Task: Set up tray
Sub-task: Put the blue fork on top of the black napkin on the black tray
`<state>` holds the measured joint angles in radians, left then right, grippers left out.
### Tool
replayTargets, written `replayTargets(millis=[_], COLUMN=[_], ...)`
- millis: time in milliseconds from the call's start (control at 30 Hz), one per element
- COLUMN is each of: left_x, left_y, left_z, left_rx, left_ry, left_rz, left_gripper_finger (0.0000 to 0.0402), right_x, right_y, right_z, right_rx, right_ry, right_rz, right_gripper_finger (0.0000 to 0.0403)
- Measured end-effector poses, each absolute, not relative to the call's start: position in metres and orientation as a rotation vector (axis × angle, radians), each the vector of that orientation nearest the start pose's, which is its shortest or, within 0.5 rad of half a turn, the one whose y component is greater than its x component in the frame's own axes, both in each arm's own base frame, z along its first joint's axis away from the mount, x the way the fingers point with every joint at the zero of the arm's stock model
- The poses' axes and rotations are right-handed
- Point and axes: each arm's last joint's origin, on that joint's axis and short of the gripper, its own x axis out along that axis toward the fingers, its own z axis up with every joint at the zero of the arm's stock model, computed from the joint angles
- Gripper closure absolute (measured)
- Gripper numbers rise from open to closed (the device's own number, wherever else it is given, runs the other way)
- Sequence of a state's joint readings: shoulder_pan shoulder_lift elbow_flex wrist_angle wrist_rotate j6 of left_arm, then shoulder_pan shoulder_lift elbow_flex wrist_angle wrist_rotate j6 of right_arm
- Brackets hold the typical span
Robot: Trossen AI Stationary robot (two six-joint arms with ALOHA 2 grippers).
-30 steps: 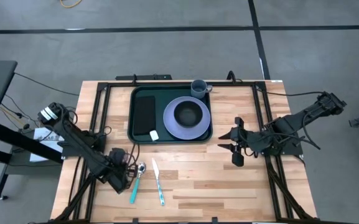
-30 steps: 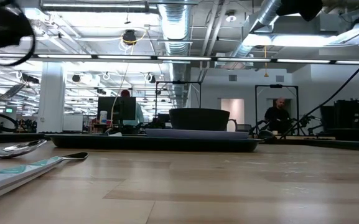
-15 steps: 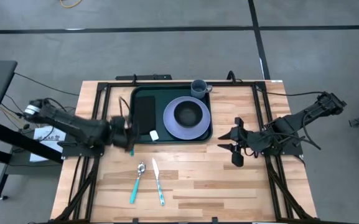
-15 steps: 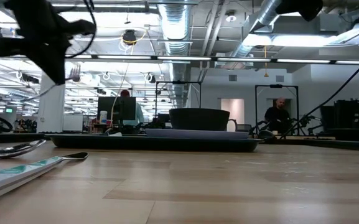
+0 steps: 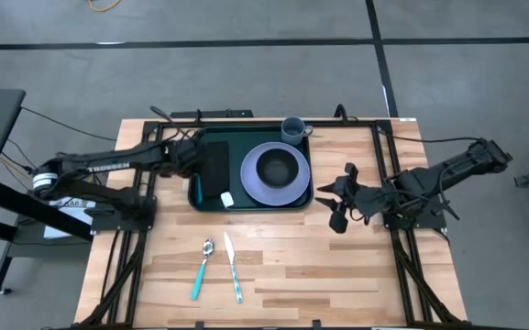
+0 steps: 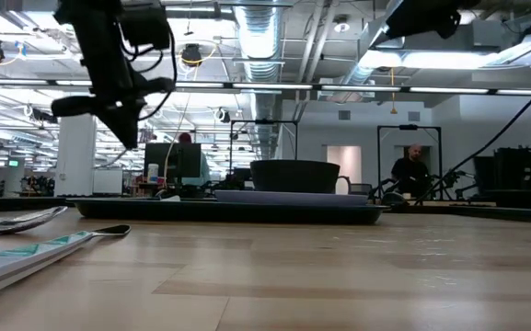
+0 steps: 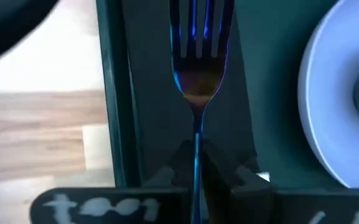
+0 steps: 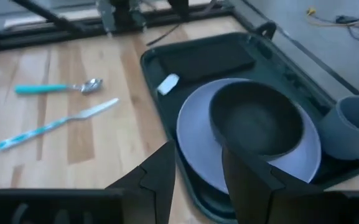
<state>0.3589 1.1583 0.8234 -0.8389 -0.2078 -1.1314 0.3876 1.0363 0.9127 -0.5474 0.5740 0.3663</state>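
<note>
- My left gripper (image 7: 195,163) is clamped on the handle of a fork (image 7: 198,56), whose tines point straight ahead of my fingers.
- Directly beneath the fork lies the black napkin (image 5: 213,170), its long axis running the same way as the fork, so I judge a straight lowering would lay the fork along it.
- The napkin sits in the left part of the tray (image 5: 196,194), the green one at the far middle of the table; my left gripper (image 5: 189,154) hangs over that left edge and is the nearer arm.
- Just beside the napkin, further across the tray, are the plate (image 5: 252,188) with the bowl (image 5: 279,168) on it, and the mug (image 5: 293,129) at the far corner.
- My right gripper (image 5: 338,203) waits off the tray's right side, fingers spread, holding nothing.
- The spoon (image 5: 201,270) and knife (image 5: 233,268) lie on the wood, well apart from the tray.
</note>
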Motion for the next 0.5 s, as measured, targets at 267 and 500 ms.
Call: replayTargets(millis=[267,500], left_x=[0.200,0.206], left_y=[0.104,0.121], left_z=[0.217,0.191], left_rx=[-1.066,-1.056], left_ry=[0.805,0.918], left_rz=[1.067,1.120], left_gripper_finger=[0.0401,0.0401], right_x=[0.204,0.206], right_y=[0.054,0.048], right_z=[0.303,0.304], right_rx=[0.054,0.069], right_ry=[0.546,0.534], right_rz=[-0.333,-0.361], right_gripper_finger=[0.0280,0.0280])
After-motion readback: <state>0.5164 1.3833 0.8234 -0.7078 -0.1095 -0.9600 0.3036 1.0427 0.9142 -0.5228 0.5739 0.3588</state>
